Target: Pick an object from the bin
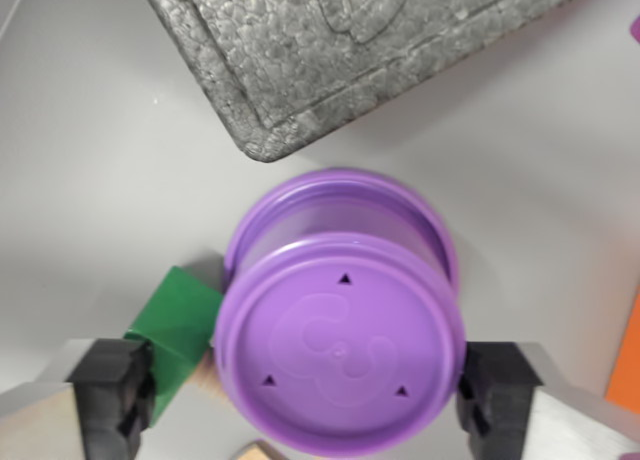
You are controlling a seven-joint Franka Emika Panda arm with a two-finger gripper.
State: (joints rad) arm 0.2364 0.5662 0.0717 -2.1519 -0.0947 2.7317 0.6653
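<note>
Wrist view: purple cup (340,350) between spread jaws, right pad (492,390) touching rim.

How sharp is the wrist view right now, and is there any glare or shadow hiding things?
Wrist view: the purple cup and pincer pads are slightly soft; the grey foam block shows its texture clearly. Lighting is even, with no glare; a faint shadow lies under the foam's edge.

The pincer (310,390) points downward, its two black fingertips (115,395) spread wide apart.
</note>
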